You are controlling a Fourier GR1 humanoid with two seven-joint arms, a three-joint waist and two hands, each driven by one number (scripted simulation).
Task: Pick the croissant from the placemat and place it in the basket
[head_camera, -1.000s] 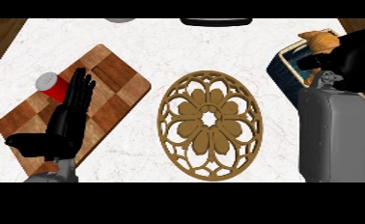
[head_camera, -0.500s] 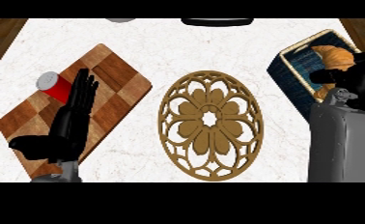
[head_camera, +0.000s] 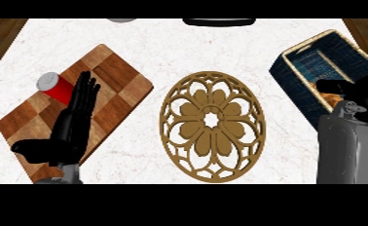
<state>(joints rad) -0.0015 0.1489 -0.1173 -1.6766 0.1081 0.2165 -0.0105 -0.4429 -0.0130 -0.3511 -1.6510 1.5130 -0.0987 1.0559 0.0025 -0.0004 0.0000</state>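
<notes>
Since a second ago the right forearm has moved lower over the dark blue woven basket, toward its near right corner, and the golden-brown croissant it carries now sits low inside the basket instead of above its near rim. The right hand shows only as a dark shape over the pastry, at about four o'clock within the basket; whether its fingers are curled on the croissant or already parted I cannot tell. A sliver of croissant peeks out just below the hand, touching or nearly touching the basket's near wall.

The round tan openwork placemat lies bare at the counter's centre, at about nine o'clock from the basket. The left hand rests open, fingers straight toward twelve o'clock, over the checkered wooden cutting board, beside a red can.

The croissant lies directly under the right hand, so what remains is, by my judgement, a release and a lift.
</notes>
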